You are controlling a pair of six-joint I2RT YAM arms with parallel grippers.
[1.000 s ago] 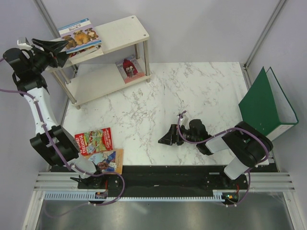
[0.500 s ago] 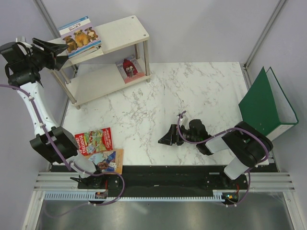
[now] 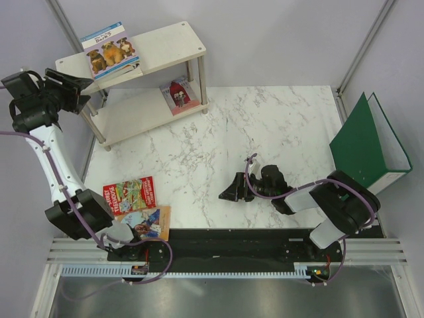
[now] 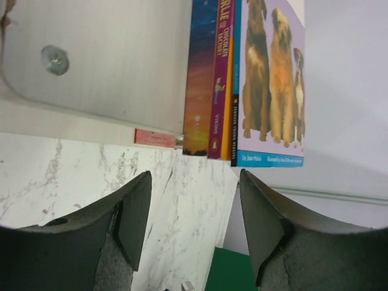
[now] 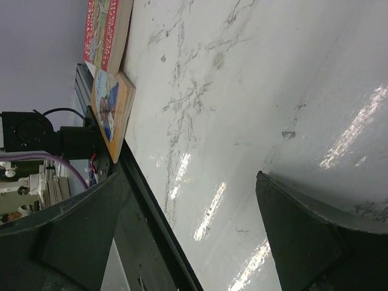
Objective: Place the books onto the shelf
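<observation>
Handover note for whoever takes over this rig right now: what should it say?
Left gripper: open, empty, beside the shelf top board.
Right gripper: open, empty, low over the table.
Done: dogs book stacked with others on the top board; a red book on the lower board.
Left: Treehouse book and orange book, both at the table's near-left corner.

Green binder (standing open) on marble table.
</observation>
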